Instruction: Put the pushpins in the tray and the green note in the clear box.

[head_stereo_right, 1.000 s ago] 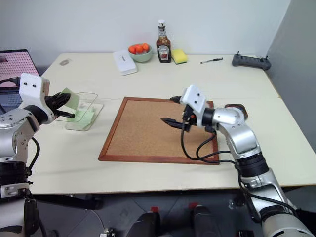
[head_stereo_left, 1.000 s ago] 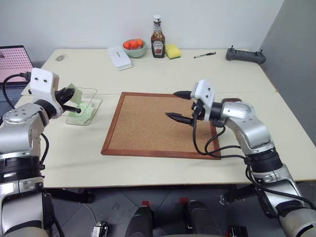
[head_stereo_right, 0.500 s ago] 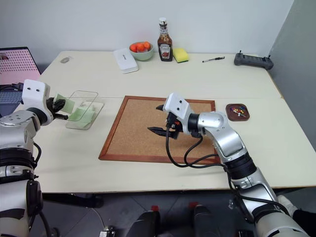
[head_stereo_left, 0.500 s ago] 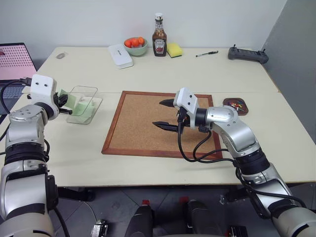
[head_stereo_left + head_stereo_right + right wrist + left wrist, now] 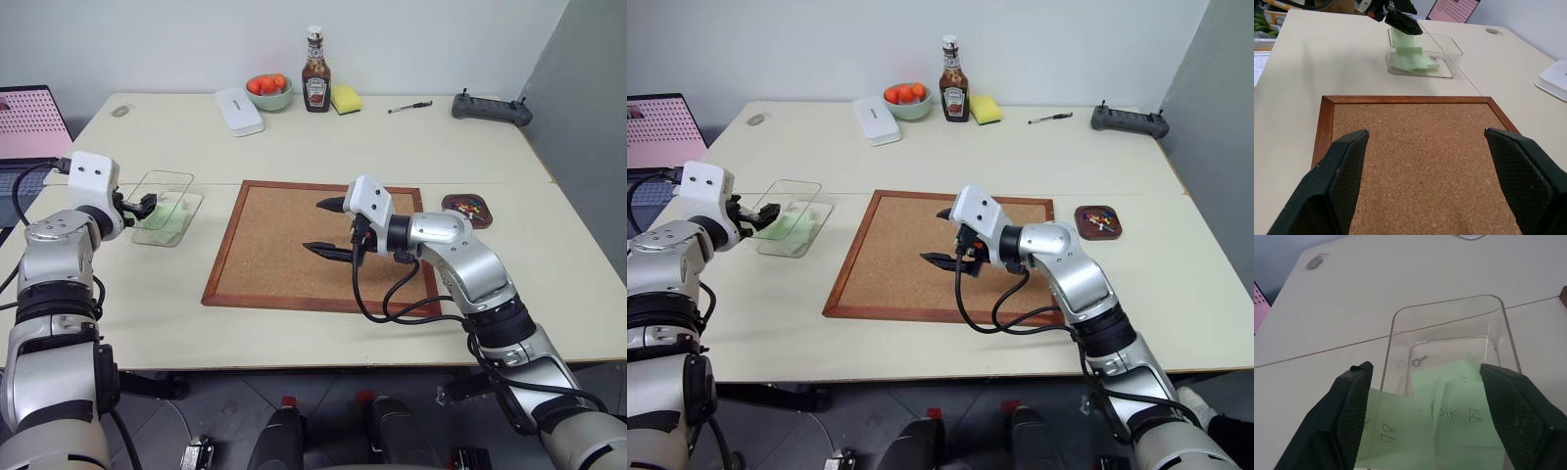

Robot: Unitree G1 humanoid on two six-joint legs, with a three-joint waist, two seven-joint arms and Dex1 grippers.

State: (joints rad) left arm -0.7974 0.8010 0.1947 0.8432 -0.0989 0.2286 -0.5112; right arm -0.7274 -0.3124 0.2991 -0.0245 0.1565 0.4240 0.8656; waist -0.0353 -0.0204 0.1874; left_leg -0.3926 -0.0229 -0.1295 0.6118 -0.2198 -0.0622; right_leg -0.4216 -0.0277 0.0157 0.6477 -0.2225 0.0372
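Several pale green notes point(image 5: 1449, 416), handwritten

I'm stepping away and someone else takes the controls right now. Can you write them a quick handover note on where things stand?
Left gripper: open, at the near edge of the clear box, holding nothing.
Right gripper: open and empty, hovering over the corkboard.
Green note: lying in the clear box with other green slips, one edge leaning over the near wall.
Pushpins: in the tray, on the table past the corkboard's right edge.
Done: note released into the box; pins in the tray; no pins visible on the corkboard.
Left: check that the note settles fully inside, then draw both arms back.
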